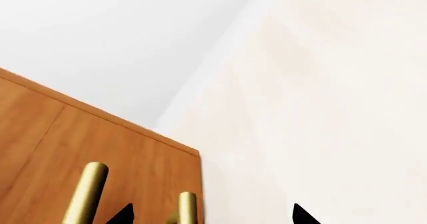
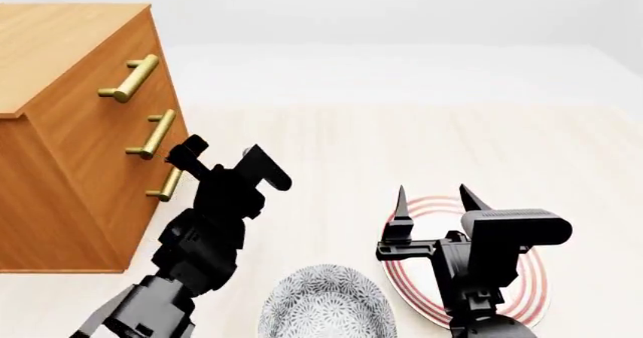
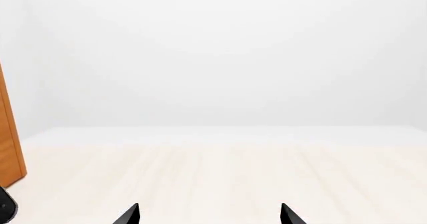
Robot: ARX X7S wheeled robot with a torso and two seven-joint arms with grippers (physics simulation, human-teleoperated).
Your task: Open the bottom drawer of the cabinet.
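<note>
1. The cabinet [image 2: 71, 135] stands at the far-left corner of the pale tabletop [image 2: 402, 150], its 3 drawer fronts turned toward the open middle. The bottom drawer [image 2: 135, 225] is the lowest front, shut flush, its brass handle [image 2: 167, 184] a bar running level along the front.
2. The left gripper [image 2: 206, 153] is the nearer pincer by far, its tips just beside that handle on the open side. In the left wrist view its fingertips [image 1: 123, 214] stand spread, 1 tip close against a brass bar, nothing held between them.
3. I judge the coming move a short reach toward the cabinet to straddle the bar across its long axis, then a pull away from the front.
4. The right gripper [image 2: 432, 202] hovers open and empty over a red-ringed plate [image 2: 522, 293], well apart from the cabinet; a patterned bowl [image 2: 327, 308] sits at the near edge.
5. The tabletop in front of the drawer is bare, leaving room for it to slide out.
</note>
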